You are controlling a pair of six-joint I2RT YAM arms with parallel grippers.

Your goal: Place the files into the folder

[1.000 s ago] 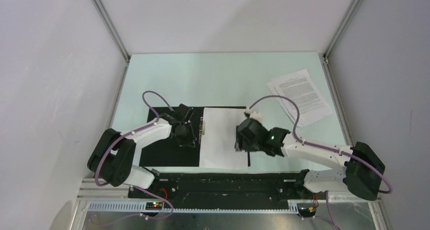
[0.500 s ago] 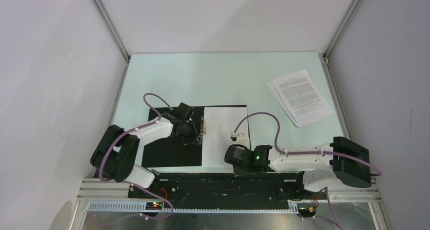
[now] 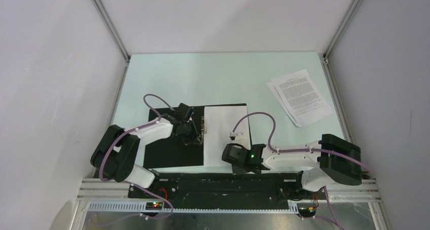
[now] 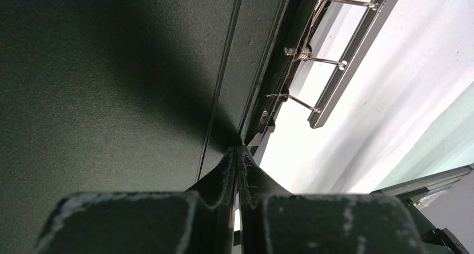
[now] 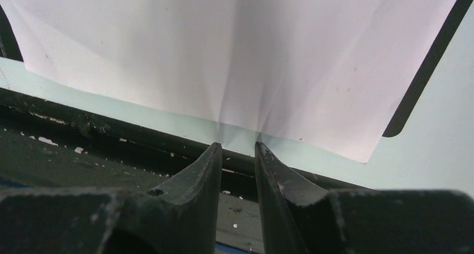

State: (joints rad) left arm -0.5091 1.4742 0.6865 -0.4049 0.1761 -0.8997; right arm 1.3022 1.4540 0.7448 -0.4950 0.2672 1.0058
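Right pincer first: your two dark fingers stand a narrow way apart at the near edge of the blank white paper sheet. Pale table shows through the gap, so nothing is gripped. That sheet lies on the right half of the open flat folder with the black inside, beside its metal spring clip. Soft creases in it run toward your fingertips, and its near edge seems to stick out past the folder's black border.

Your left pincer is closed and empty, tips down on the black left half near the spine.

I judge you are seating the first file. The next move calls for nudging it square inside the border without creasing it further. Then fetch the stack of white sheets covered in black print, well apart at the far right of the pale green table.

Its text is too small to read, and no brand or label shows.
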